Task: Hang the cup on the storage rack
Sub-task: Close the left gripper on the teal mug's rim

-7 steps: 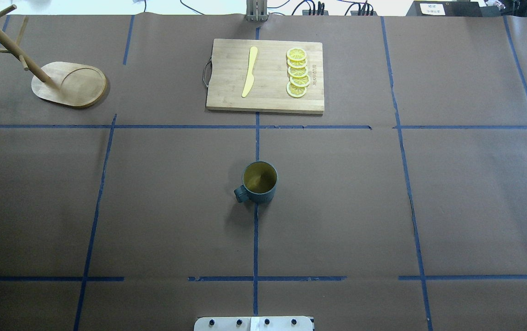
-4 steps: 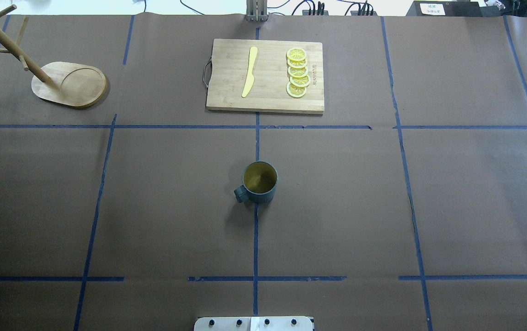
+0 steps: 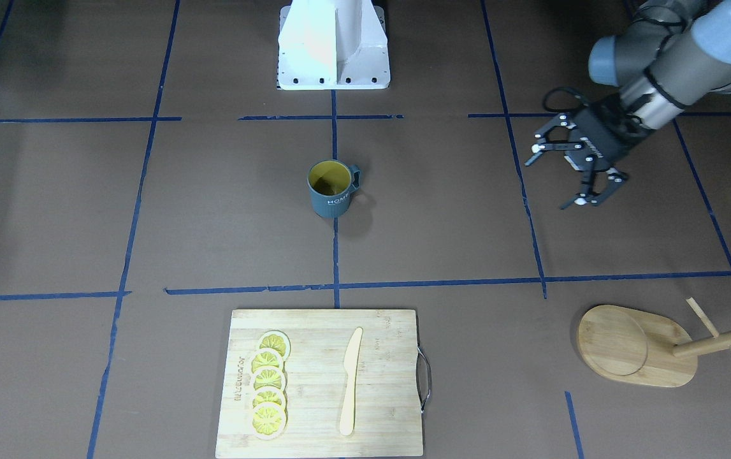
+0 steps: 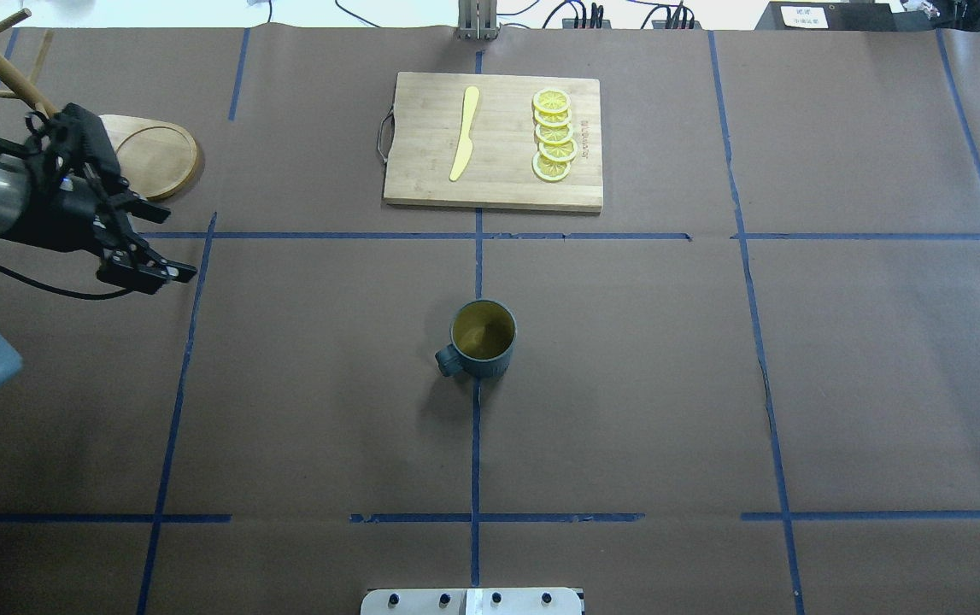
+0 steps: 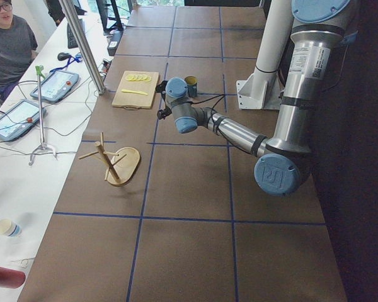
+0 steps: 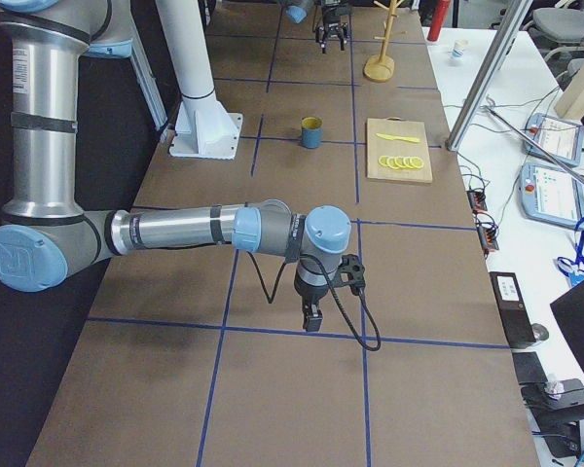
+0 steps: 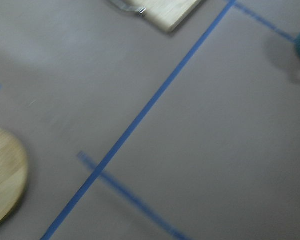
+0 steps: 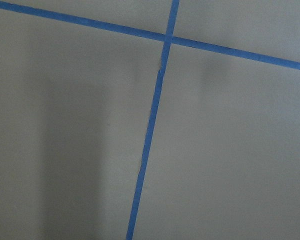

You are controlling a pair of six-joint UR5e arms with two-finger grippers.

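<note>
The cup (image 3: 330, 189) is seen upright just above the centre of the front view, touched by nothing. The rack (image 3: 633, 347) is set at lower right. The left gripper (image 3: 556, 176) is held wide apart at upper right, well apart from both. The right gripper (image 6: 311, 313) is spread.

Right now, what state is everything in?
Cup: upright on the table, empty, untouched.
Rack: standing, pegs bare.
Left gripper: open, empty, above the table.
Right gripper: open.
Knife: flat on the board.
Lemon slices: overlapping row on the board.
</note>
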